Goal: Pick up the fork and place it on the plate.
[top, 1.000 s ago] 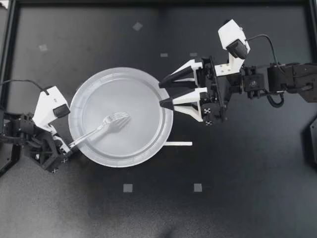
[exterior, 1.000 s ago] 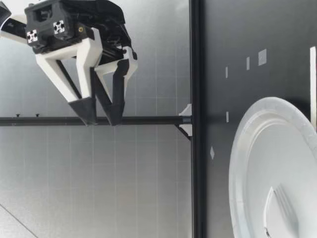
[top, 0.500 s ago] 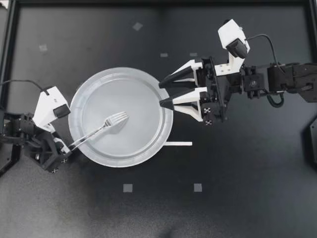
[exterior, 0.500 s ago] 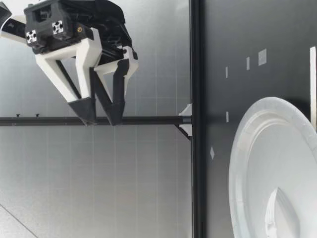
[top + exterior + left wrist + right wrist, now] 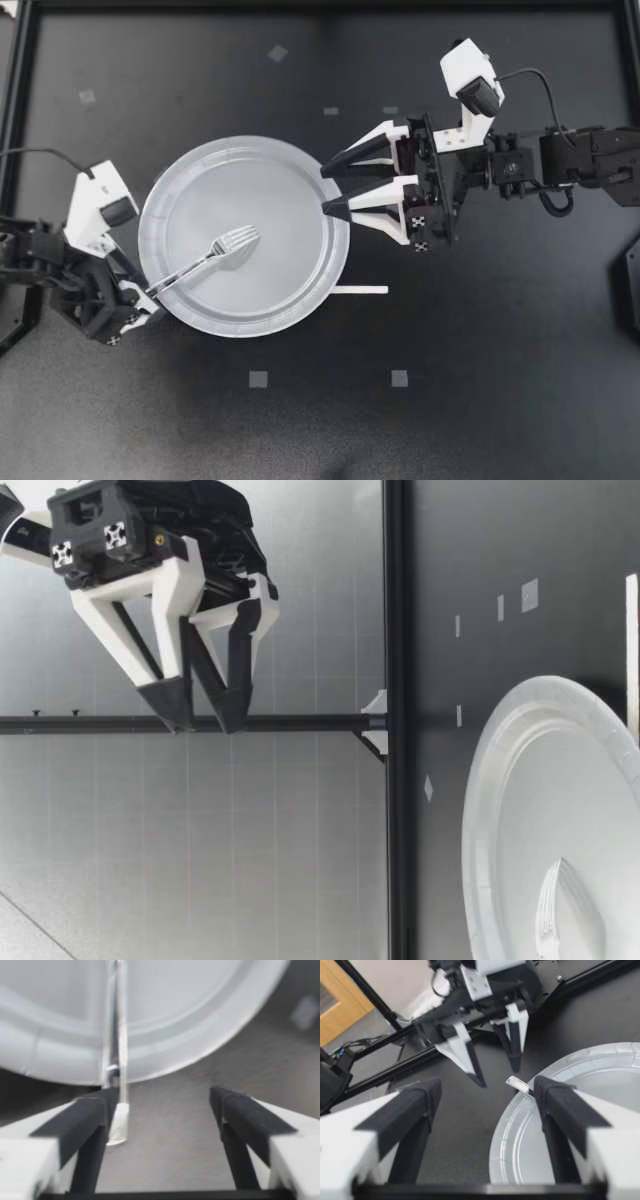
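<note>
While the fork (image 5: 205, 257) lies on the plate (image 5: 270, 175), tines near the plate's middle and handle slanting out over the rim toward the left arm, the left gripper (image 5: 143, 298) sits low at that rim with its 2 fingers apart. Left wrist view: the end of the handle projects past the rim and lies just beside 1 finger (image 5: 87, 1122). The other finger stands well clear of it, so nothing is clamped.

The right gripper (image 5: 324, 190) hovers over the opposite rim of the plate, its 2 fingers likewise spread and empty. Right wrist view: the plate lies ahead of these fingers, and the left gripper faces them from beyond it, with the handle's tip just beside 1 of its fingertips.

Low view: a gripper (image 5: 203, 718) hangs high above the table (image 5: 500, 350), fingers slightly apart, and the fork's tines rest on the plate. A thin white strip (image 5: 360, 290) lies on the table against the plate's rim, and 2 pale tape squares (image 5: 258, 379) lie apart from the plate.
</note>
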Motion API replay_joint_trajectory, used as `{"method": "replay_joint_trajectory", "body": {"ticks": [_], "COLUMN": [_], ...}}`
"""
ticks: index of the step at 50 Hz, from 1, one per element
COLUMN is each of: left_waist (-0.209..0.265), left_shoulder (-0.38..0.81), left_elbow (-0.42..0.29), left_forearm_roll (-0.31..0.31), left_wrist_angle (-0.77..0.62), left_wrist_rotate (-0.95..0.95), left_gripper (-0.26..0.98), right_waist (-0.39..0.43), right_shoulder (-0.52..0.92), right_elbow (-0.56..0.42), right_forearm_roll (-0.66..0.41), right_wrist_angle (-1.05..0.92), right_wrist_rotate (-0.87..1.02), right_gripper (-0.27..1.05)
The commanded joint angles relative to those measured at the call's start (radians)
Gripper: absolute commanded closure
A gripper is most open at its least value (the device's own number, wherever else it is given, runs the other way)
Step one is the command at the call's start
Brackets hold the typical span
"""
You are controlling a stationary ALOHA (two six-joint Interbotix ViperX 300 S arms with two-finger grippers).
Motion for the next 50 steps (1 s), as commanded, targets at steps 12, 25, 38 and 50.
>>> {"method": "replay_joint_trajectory", "body": {"ticks": [12, 25, 38, 50], "left_waist": [-0.002, -0.002, -0.002, -0.002], "left_shoulder": [-0.319, -0.288, -0.149, -0.132], "left_elbow": [-0.109, -0.077, -0.069, -0.063], "left_forearm_roll": [0.023, 0.023, 0.023, 0.023], "left_wrist_angle": [-0.193, -0.606, -0.706, -0.736], "left_wrist_rotate": [0.27, 0.588, 0.637, 0.64], "left_gripper": [0.01, 0.12, 0.5, 0.69], "right_waist": [-0.006, 0.021, 0.067, 0.087], "right_shoulder": [-0.094, -0.092, -0.109, -0.12], "right_elbow": [-0.02, -0.017, 0.017, 0.028], "right_forearm_roll": [-0.095, -0.091, -0.089, -0.089], "right_wrist_angle": [-0.066, -0.067, -0.074, -0.1], "right_wrist_rotate": [-0.112, -0.15, -0.152, -0.153], "right_gripper": [0.11, 0.36, 0.68, 0.77]}}
